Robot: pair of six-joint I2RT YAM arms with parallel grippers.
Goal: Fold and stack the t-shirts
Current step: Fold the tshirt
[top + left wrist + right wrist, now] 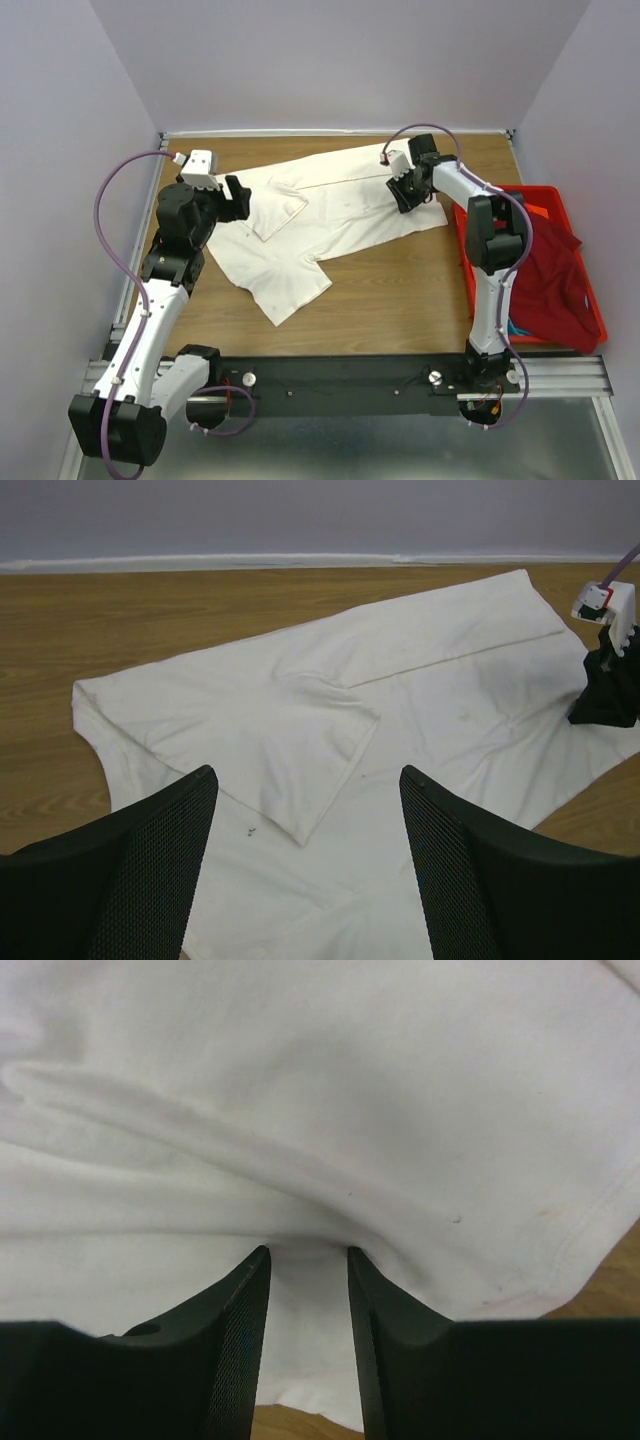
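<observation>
A cream-white t-shirt [330,215] lies spread on the wooden table, its left sleeve folded inward over the body [300,710]. My left gripper [238,198] hovers open above the shirt's left side, with nothing between its fingers [307,772]. My right gripper [405,195] is down on the shirt's right part [320,1080]. Its jaws stand a narrow gap apart [307,1252], with the tips against a raised ridge of cloth; no cloth is pinched between them. A dark red t-shirt [550,280] hangs over the crate, with teal cloth [515,328] and orange cloth [535,212] peeking out.
A rigid red plastic crate [590,270] stands at the table's right edge beside the right arm. Grey walls close in the table at the back and both sides. Bare wood [400,290] shows in front of the white shirt.
</observation>
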